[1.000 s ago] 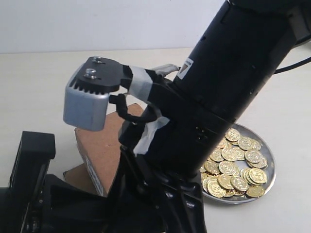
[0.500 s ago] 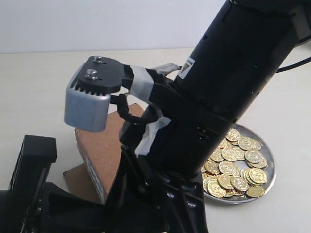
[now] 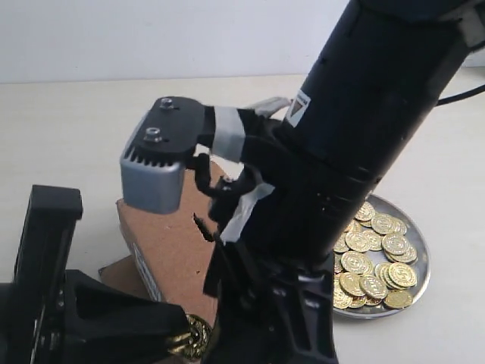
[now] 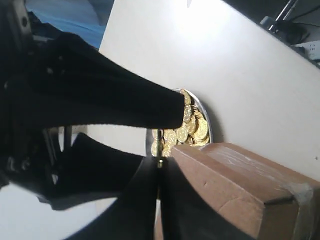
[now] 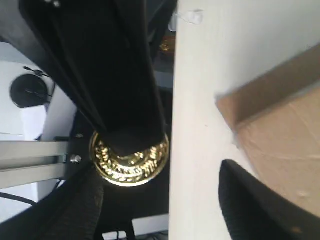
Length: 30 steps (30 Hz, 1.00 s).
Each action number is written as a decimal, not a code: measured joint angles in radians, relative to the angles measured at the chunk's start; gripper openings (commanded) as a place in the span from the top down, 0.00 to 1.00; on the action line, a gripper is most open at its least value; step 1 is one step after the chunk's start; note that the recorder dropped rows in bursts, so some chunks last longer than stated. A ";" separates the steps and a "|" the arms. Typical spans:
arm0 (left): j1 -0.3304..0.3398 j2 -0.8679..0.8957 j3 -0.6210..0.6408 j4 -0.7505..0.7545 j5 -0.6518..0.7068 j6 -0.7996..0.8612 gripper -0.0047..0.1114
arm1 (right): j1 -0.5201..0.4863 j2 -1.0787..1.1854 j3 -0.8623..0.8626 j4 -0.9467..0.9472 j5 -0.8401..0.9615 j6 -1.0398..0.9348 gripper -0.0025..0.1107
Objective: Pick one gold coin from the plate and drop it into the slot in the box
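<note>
The left gripper (image 4: 159,170) has just clamped onto one gold coin (image 5: 131,161) while the right gripper (image 5: 167,202) has spread wide — a handover, we judge. The coin sits just beside the box (image 3: 163,235), short of the slot (image 3: 203,227) — away from the plate (image 3: 421,262).

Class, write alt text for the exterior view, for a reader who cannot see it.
A thick black robot arm crosses the frame in front of a brown cardboard box on a pale table. At bottom left, the left gripper pinches one gold coin close to the box; a silver plate of gold coins sits to the right.
</note>
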 measured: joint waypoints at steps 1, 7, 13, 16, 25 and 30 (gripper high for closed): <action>0.005 0.000 0.000 0.000 -0.012 -0.029 0.96 | 0.000 -0.010 -0.012 -0.033 0.002 0.026 0.42; 0.129 0.058 -0.051 0.085 0.025 -0.094 0.96 | 0.000 -0.147 -0.105 -0.310 -0.006 0.222 0.42; 0.233 0.282 -0.224 0.399 0.177 -0.205 0.96 | 0.000 -0.358 -0.122 -0.492 -0.004 0.380 0.42; 0.251 0.396 -0.328 0.578 0.288 -0.267 0.96 | 0.000 -0.452 -0.122 -0.520 -0.004 0.424 0.42; 0.273 0.616 -0.518 0.860 0.522 -0.349 0.96 | 0.000 -0.714 -0.122 -0.525 -0.002 0.496 0.42; 0.273 0.680 -0.576 0.868 0.530 -0.356 0.96 | 0.000 -0.783 -0.122 -0.525 -0.002 0.520 0.42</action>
